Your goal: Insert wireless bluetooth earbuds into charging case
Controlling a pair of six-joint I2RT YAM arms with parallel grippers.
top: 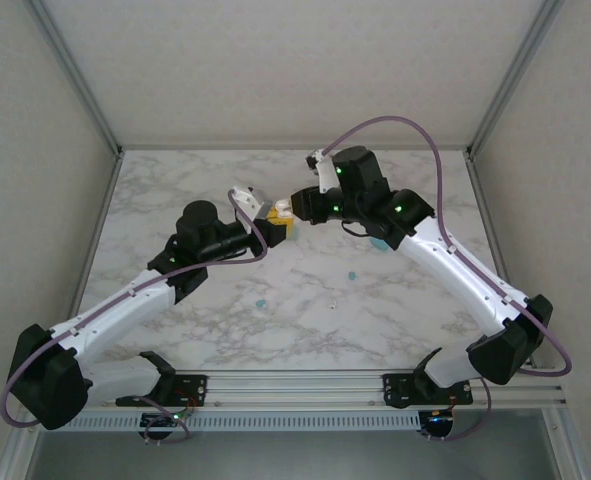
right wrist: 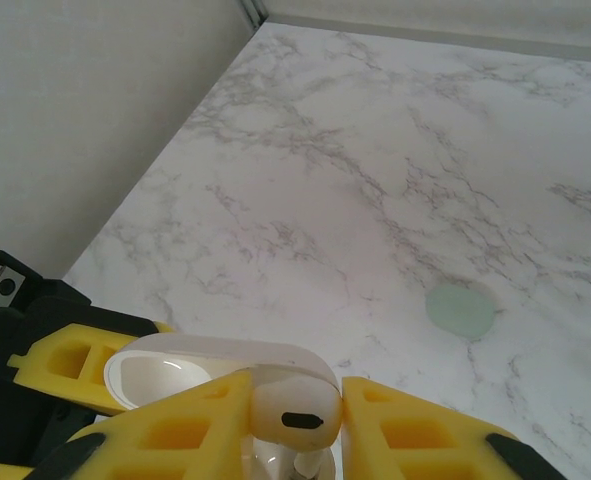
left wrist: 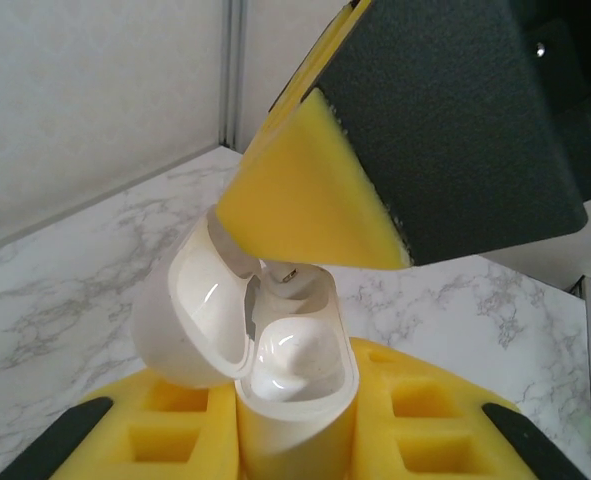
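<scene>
**Two arms meeting over the counter.** The left arm (top: 135, 300) and right arm (top: 455, 270) converge above the far half of the marble counter (top: 415, 320), about midway between its left and right edges.

**(a) Left wrist view.** The left jaws are pressed against the sides of the white charging case (left wrist: 305, 425). Their yellow pads (left wrist: 380, 445) flank its body and hold it upright. The lid (left wrist: 190, 320) is swung open to one side. The near well of the case is empty. A yellow pad of the right jaws (left wrist: 295, 200) reaches down over the open mouth.

**(c) Right wrist view.** The right jaws pinch a white held earbud (right wrist: 293, 408) between their yellow pads (right wrist: 175, 435), directly above the open case. Whether it touches the case cannot be told. A pale green piece (right wrist: 460, 310) rests on the counter beyond.

**(b) Top view.** Two teal pieces (top: 352, 276) (top: 261, 301) and a whitish speck (top: 332, 307) lie apart near the counter's centre, on the near side of both jaws. A further teal patch (top: 375, 243) is partly hidden under the right arm.
</scene>
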